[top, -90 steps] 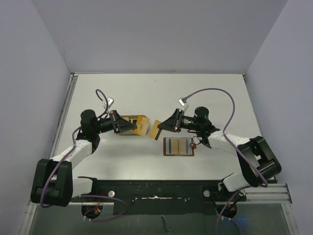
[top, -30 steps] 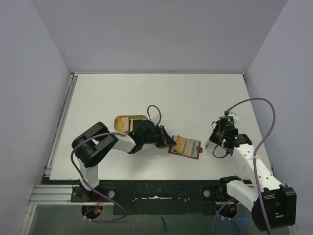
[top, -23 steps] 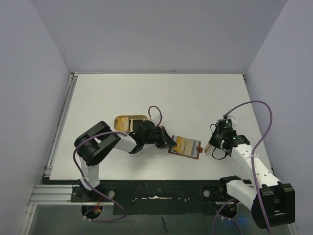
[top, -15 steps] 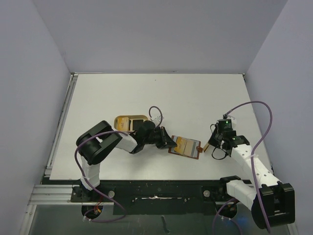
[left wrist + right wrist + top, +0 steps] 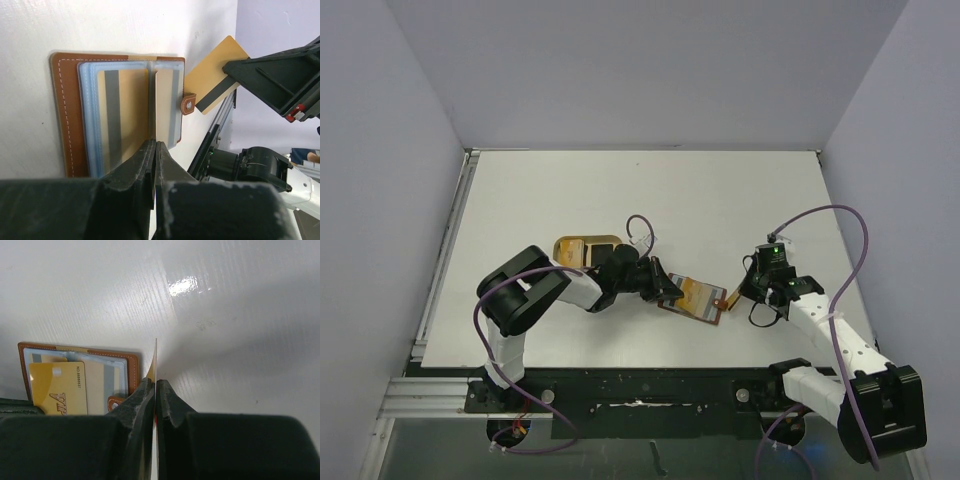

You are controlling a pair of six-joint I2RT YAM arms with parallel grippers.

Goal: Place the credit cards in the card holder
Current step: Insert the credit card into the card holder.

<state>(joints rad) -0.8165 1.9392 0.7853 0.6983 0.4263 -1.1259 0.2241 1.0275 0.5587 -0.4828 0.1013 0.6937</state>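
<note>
Left fingers (image 5: 142, 165) pinch a gold card that reads "VIP" over the open card holder (image 5: 62, 110). Right fingers (image 5: 140, 405) clamp a tan card (image 5: 215, 80) beside it.

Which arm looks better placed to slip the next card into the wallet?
The left. The right gripper pinches a gold card just beside the open wallet; the left gripper is shut on a gold card, held over the wallet.
</note>
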